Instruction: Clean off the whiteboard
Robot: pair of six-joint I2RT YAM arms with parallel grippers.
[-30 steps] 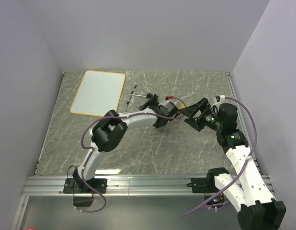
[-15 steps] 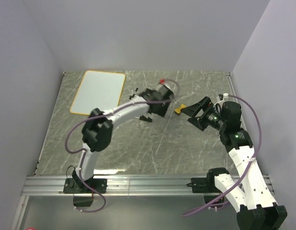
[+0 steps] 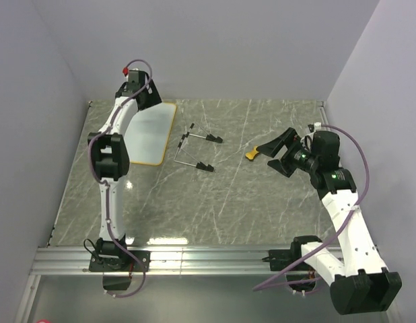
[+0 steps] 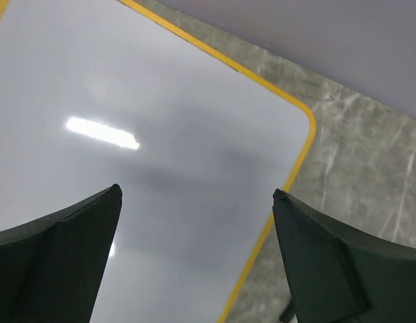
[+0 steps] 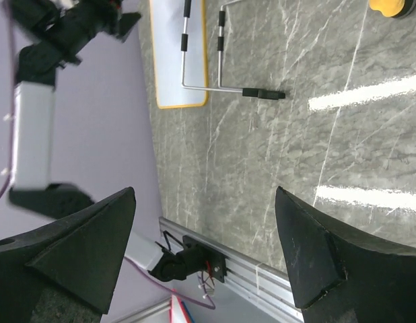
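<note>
The whiteboard [image 3: 154,131] lies flat at the far left of the table, white with a yellow-orange rim. Its face shows no marks in the left wrist view [image 4: 161,128]. My left gripper [image 3: 145,101] hangs above the board's far end, open and empty [image 4: 196,192]. The small yellow eraser [image 3: 252,153] lies on the table right of centre. My right gripper [image 3: 276,154] is open and empty just right of the eraser, apart from it. In the right wrist view the gripper [image 5: 204,192] is open, and the eraser [image 5: 392,6] shows at the top right edge.
A thin silver wire stand [image 3: 194,149] lies between the board and the eraser; it also shows in the right wrist view [image 5: 221,67]. The left arm [image 3: 104,158] crosses the board's left side. Grey walls close the table at the back and sides.
My left arm has swung from beside the eraser at mid-table to the far left over the whiteboard. The eraser now lies uncovered. My right gripper has drawn back slightly to the right.
</note>
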